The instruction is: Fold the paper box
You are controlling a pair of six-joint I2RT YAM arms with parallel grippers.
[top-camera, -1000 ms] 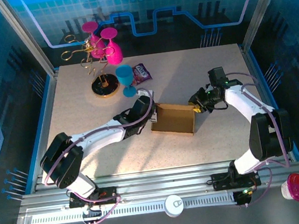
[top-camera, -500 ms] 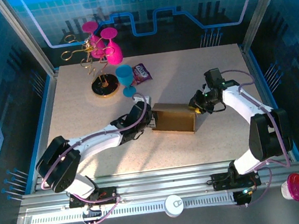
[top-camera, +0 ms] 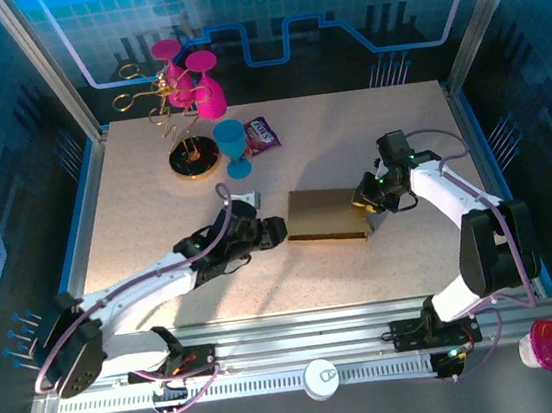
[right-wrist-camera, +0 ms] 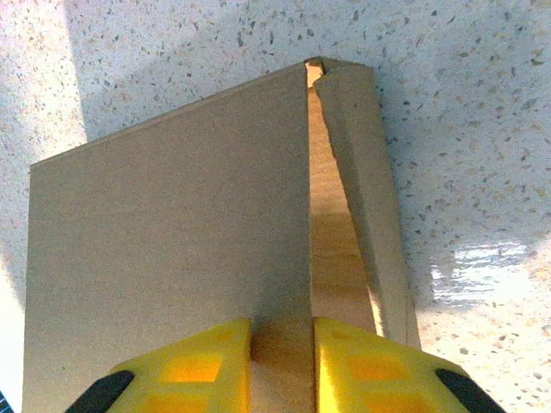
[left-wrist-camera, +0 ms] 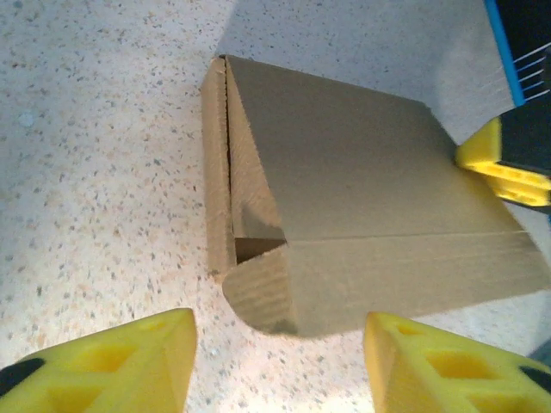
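Mostly cropped, right gripper [right-wrist-camera: 281,335] pinches paper box [right-wrist-camera: 164,258].

Plain brown paper box [top-camera: 326,214], speckled beige table [top-camera: 397,121], seemingly purple packet [top-camera: 261,136].

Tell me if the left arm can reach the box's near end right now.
Probably yes: the left gripper is open and faces the near end of the box, with bare table between. The right gripper clamps the far edge, out of the way.
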